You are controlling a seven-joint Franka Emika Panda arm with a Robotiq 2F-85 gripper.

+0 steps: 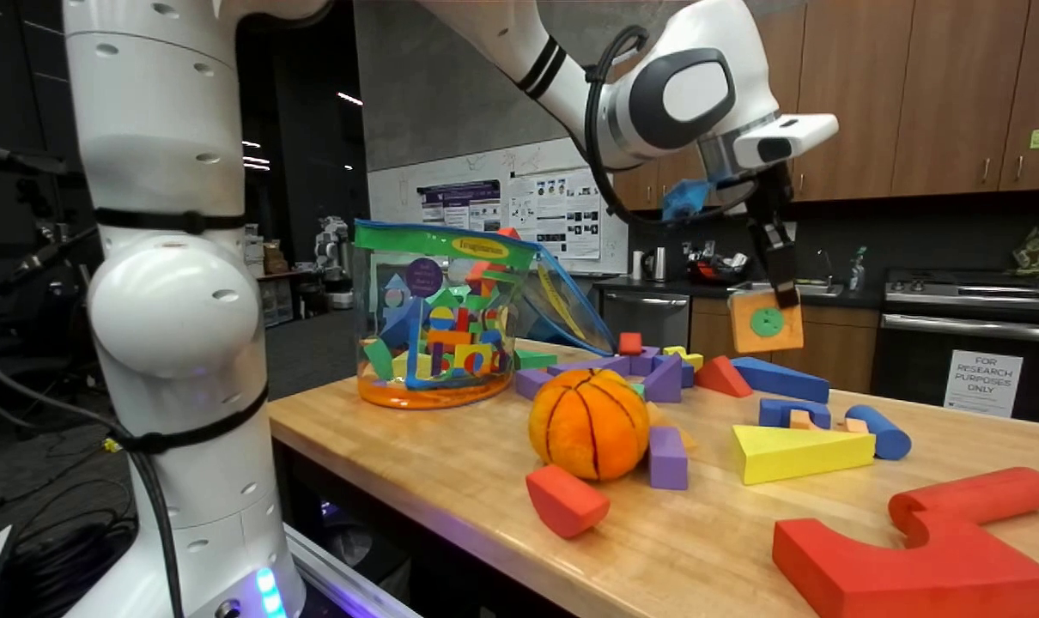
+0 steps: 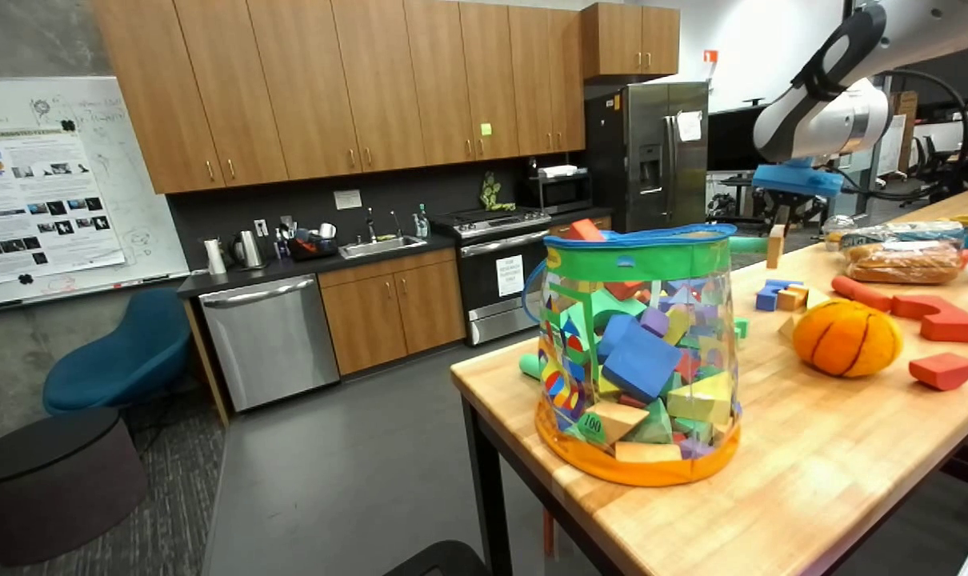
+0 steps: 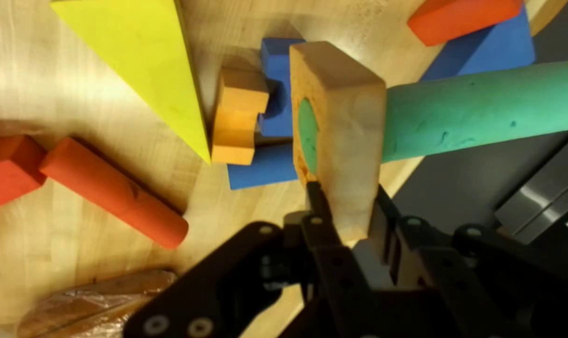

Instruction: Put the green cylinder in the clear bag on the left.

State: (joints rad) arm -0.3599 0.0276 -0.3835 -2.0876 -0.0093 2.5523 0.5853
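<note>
The green cylinder (image 3: 481, 110) sticks through a hole in a tan block (image 3: 352, 122). In the wrist view it juts far to the right; its round end (image 1: 767, 322) shows in an exterior view, and its side (image 2: 746, 244) in an exterior view. My gripper (image 3: 345, 202) is shut on the tan block, not on the cylinder itself, and holds both above the table's far part. The clear bag (image 1: 399, 240), with green top edge and orange bottom rim, stands on the table, full of blocks. Its green band (image 2: 644, 262) also shows in an exterior view. A blue-edged flap hangs open beside it.
An orange ball (image 1: 590, 425) lies between bag and gripper side. Purple blocks (image 1: 667, 459), a yellow wedge (image 1: 803, 453), blue blocks (image 1: 781, 378) and red blocks (image 1: 914, 566) lie around. Another green round block (image 2: 530, 366) lies behind the bag. Wrapped bread (image 2: 904, 260) lies farther off.
</note>
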